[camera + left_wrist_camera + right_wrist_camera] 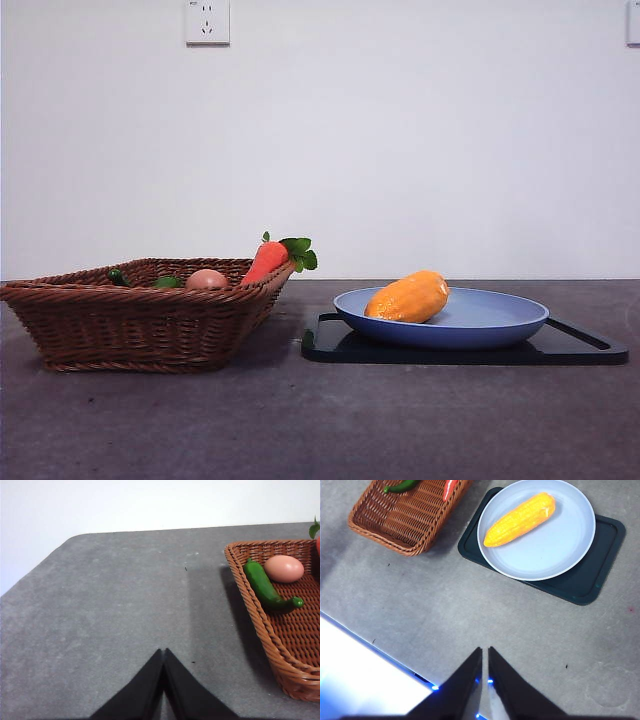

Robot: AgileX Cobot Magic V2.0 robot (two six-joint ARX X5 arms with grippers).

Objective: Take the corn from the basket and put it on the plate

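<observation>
The corn (408, 298) (520, 519), a bumpy orange-yellow cob, lies on the light-blue plate (500, 320) (555, 555), toward its left side in the front view. The brown wicker basket (130, 325) (260, 625) (395, 522) stands left of the plate. My right gripper (485, 652) is shut and empty, high above the bare table near its front edge, well away from the plate. My left gripper (163, 652) is shut and empty over bare table beside the basket. Neither arm shows in the front view.
The plate rests on a flat black tray (580, 345) (600, 565). In the basket lie a carrot with green leaves (270, 258) (450, 487), a pinkish egg-like item (206, 280) (283, 568) and a green pepper (265, 587) (402, 486). A wall stands behind the table.
</observation>
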